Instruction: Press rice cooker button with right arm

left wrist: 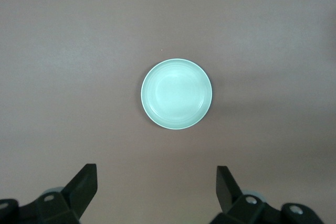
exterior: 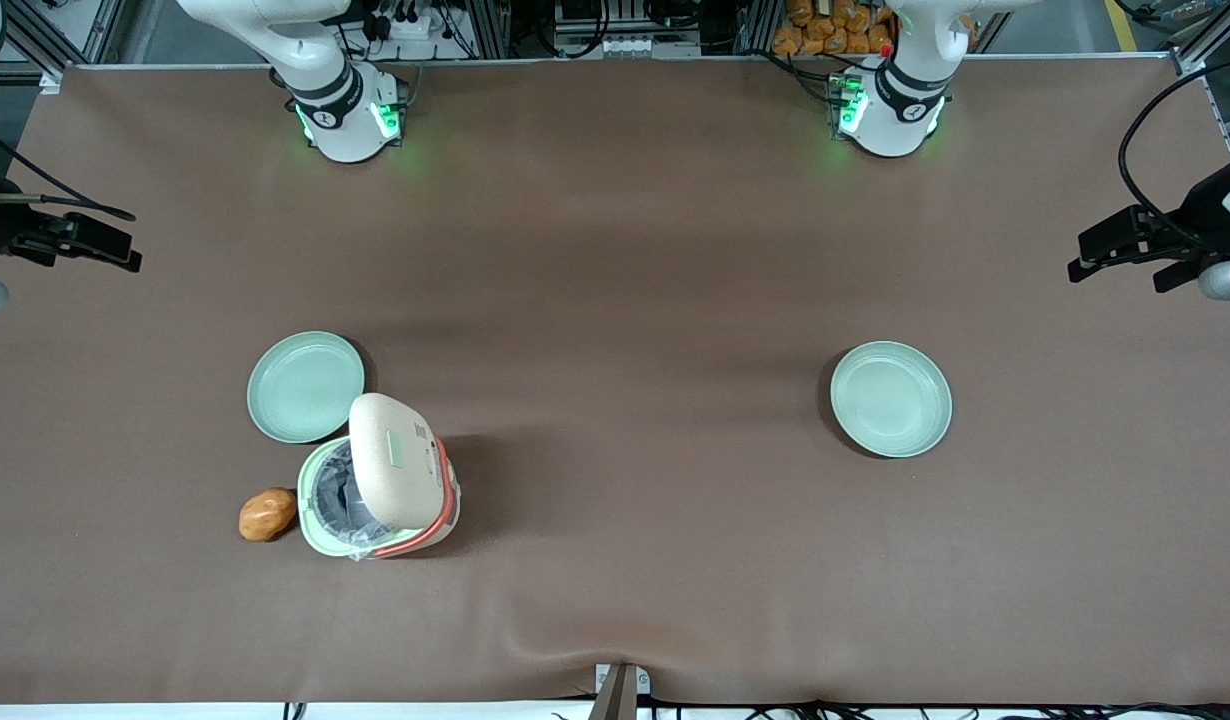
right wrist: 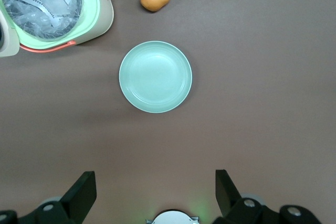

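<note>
- the rice cooker (exterior: 380, 490) is showing a cream speckled lid, a pale green body and an orange-red trim band; its open pot is looking grey, lined with clear crinkled plastic.
- the plate beside the cooker (exterior: 306, 387) is showing plain pale green, faintly ringed.
- the second plate (exterior: 891, 399), toward the parked arm's end, is showing the same pale green.
- the potato (exterior: 267, 514) is glowing golden-orange with darker mottling.
- the tabletop (exterior: 615, 300) is lying plain dull brown.
- the gripper (right wrist: 156, 195), high above the nearer plate, is showing black, jaws spread wide.
</note>
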### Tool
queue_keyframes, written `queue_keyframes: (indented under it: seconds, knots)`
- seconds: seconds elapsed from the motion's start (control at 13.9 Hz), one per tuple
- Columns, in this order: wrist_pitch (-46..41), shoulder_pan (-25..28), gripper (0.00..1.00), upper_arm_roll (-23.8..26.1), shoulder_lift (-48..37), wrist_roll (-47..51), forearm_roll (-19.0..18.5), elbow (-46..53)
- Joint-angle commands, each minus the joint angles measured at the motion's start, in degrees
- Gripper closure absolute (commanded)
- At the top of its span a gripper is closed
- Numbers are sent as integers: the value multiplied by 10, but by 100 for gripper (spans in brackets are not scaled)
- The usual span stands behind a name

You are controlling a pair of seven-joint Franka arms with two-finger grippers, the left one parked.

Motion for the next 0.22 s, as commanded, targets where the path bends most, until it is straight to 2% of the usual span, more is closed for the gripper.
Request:
queue_keyframes:
  seconds: [0.0,0.14]
  knots:
    - [-8,2,0,-2,-9,11,7,0]
    - [-7,2,0,-2,-10,11,10,0]
